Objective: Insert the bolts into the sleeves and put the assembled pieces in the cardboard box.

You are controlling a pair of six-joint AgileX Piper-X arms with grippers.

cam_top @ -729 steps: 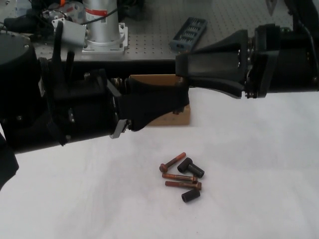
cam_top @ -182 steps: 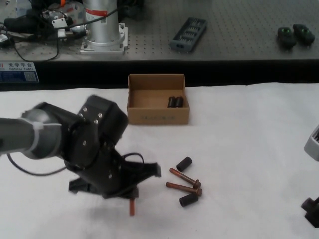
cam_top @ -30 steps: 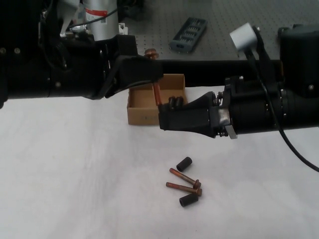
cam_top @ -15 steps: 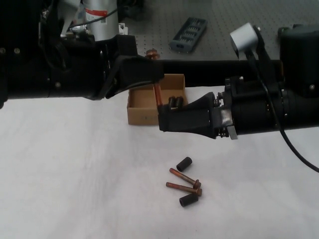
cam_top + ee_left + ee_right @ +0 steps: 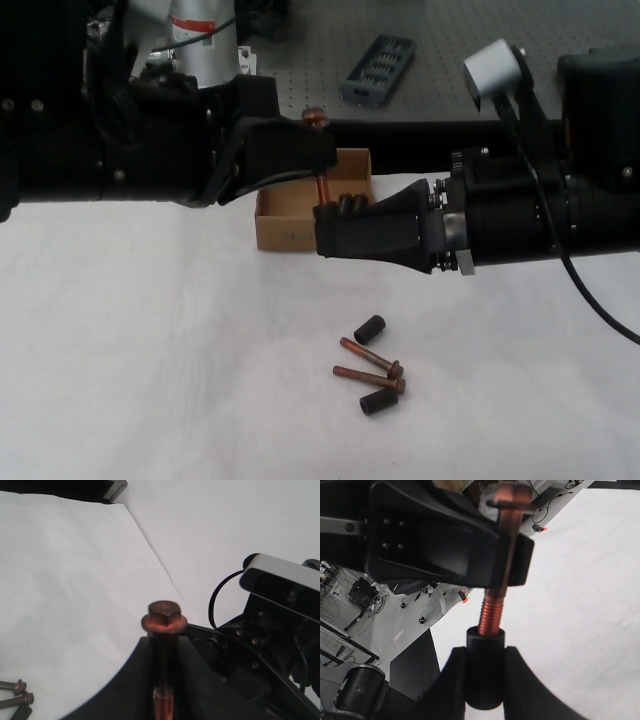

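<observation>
The bolt (image 5: 501, 555) is clamped head-up in the closed left gripper (image 5: 164, 652). Its threaded tip sits in the mouth of the sleeve (image 5: 485, 662), which is pinched by the closed right gripper (image 5: 485, 690). Both are held high over the table, in front of the cardboard box (image 5: 290, 238). A slight tilt between them could jam the thread at the mouth, or the sleeve could be pushed out of its grip. Loose bolts (image 5: 368, 365) and loose sleeves (image 5: 370, 327) lie on the surface at 6 o'clock of the box. The box's contents are largely hidden behind the grippers, and the depth of the tip cannot be made out.
</observation>
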